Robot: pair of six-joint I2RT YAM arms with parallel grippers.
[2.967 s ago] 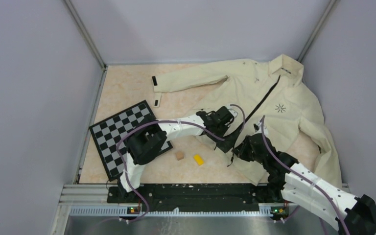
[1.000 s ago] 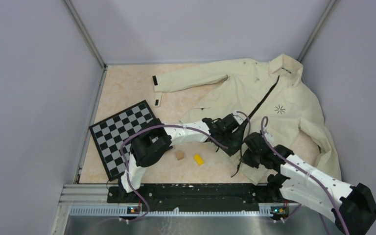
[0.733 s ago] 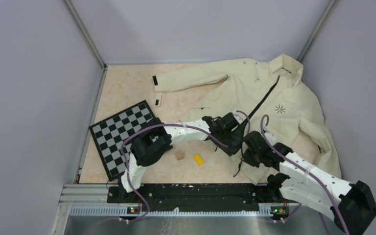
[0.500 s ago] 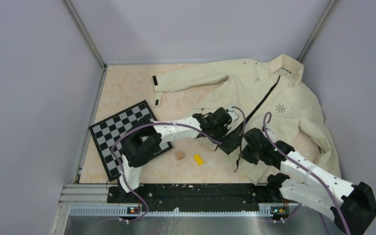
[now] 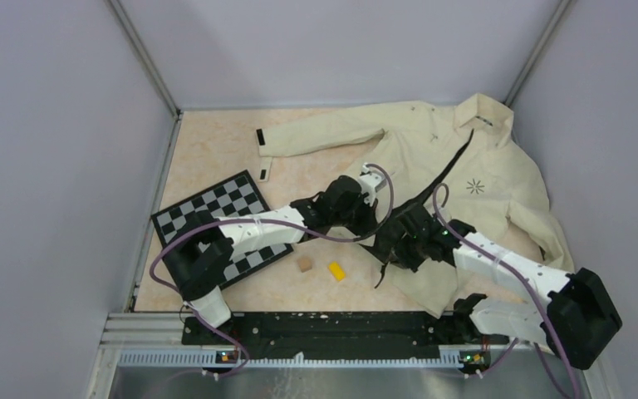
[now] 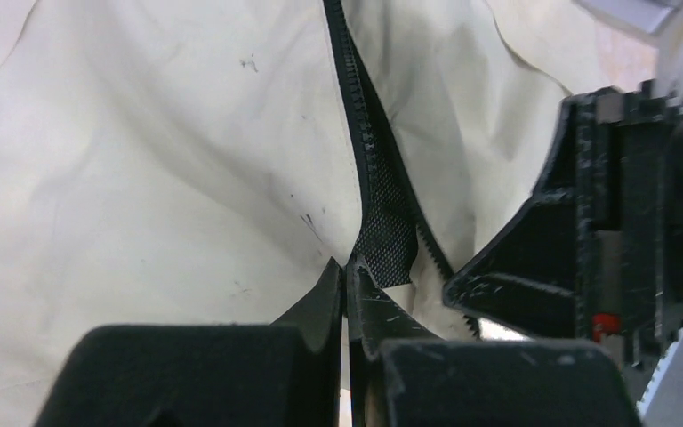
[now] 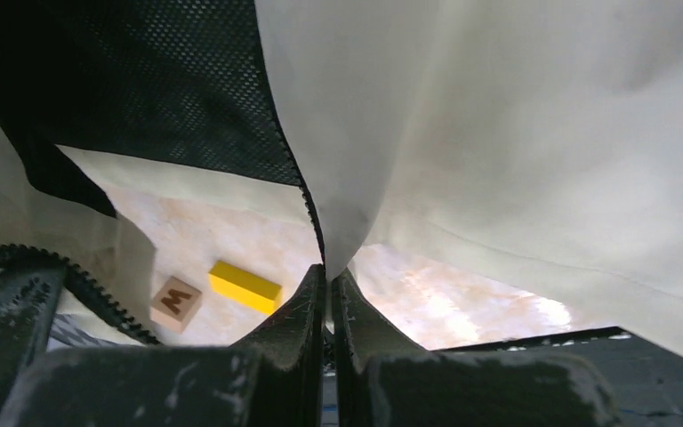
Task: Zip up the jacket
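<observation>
1. The left hand (image 6: 345,277) is shut right down, pinching a thin fold of the jacket (image 5: 419,137) at the low end of the zipper (image 6: 353,107). With that little cloth in the pinch, it could easily slip out under any pull.
2. The right hand (image 7: 327,277) is shut too, on the edge of the other front panel. It has only a sliver of hem, so there's the same slip risk.
3. The two hands sit just beside each other, so a bump or a tangled cable looks possible if either one swings.
4. The black mesh lining (image 7: 142,89) is folded out next to the teeth. If it stays there, it could get chewed into the zipper and jam it.
5. The slider can't be made out in any view, so lining up the two halves may be guesswork.
6. The jacket lies across the far right of the tabletop (image 5: 216,158), collar to the far corner, with its lower front lifted. Tugging it could bunch it up.
7. A yellow block (image 7: 245,286) and a wooden block (image 7: 176,301) sit near the hem, and dragged cloth might sweep them along.
</observation>
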